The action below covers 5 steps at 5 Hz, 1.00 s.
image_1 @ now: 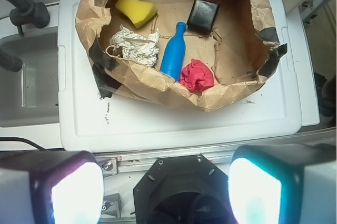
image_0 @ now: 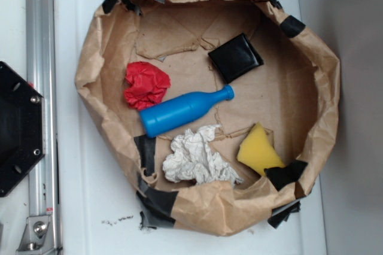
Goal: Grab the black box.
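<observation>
The black box lies flat on the brown paper bowl, toward its upper right in the exterior view. In the wrist view the black box sits at the far side of the paper bowl, beyond the blue bottle. My gripper is far from it, high above the robot's base, open, with nothing between its glowing pads. The gripper does not show in the exterior view.
Inside the bowl lie a blue bottle, a red crumpled ball, a white crumpled paper and a yellow sponge wedge. A black hexagonal plate and a metal rail stand at the left. A sink lies beside the white lid.
</observation>
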Available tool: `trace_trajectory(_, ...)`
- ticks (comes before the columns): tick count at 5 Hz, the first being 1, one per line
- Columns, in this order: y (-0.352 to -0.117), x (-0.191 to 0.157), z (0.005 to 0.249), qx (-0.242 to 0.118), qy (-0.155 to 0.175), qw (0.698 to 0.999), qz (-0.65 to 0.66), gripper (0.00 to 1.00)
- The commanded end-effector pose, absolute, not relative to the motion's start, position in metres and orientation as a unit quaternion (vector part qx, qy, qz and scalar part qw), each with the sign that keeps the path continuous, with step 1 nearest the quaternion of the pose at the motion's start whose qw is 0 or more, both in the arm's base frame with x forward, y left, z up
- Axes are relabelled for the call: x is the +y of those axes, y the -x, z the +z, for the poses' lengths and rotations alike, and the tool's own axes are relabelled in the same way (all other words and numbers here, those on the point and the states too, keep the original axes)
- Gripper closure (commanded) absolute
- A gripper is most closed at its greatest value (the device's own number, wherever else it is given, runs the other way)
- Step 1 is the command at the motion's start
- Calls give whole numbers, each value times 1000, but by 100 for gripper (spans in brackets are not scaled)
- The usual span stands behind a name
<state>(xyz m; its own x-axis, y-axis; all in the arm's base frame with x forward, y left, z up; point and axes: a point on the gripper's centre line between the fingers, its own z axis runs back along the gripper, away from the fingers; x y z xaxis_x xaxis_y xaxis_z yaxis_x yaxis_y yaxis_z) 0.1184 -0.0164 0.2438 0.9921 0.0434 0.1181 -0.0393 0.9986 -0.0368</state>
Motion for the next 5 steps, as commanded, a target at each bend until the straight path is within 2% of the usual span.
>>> trace_trajectory(1, -118, -16, 244, -60, 17, 998, 21, 0)
trace_trajectory(2, -168, 12, 207, -46, -44, 992, 109, 0)
trace_trajectory(3, -219, 24, 168, -61, -8, 989, 131, 0)
trace_trajectory(4, -258, 25, 135, -109, -33, 979, 170, 0)
trace_trajectory(5, -271, 26, 106, -120, -21, 982, 143, 0)
